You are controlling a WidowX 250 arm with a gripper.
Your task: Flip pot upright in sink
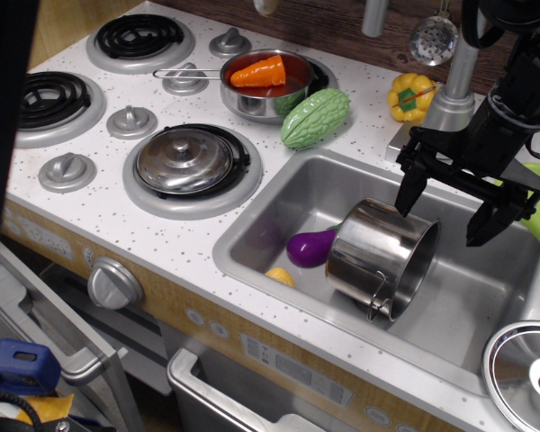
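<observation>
Pot [382,258] lies tilted on its side in sink [486,306], eggplant [311,247] touching at 9 o'clock, gripper [450,216] spread wide above, left finger at the pot's upper rim.

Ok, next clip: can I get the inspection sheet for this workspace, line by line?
Surface: white speckled counter with four burners; a lid covers the front one.
Job's things: pot lies tilted on its side in the sink, not upright, beside an eggplant and a small yellow item.
Clutter: pan holding a carrot, green gourd, yellow pepper, second lid at the sink's right corner.
Grippers: gripper above the pot's upper rim, jaws open, holding nothing.
Cables: black cable on the arm.
Surroundings: faucet, hanging strainer, oven front below.
</observation>
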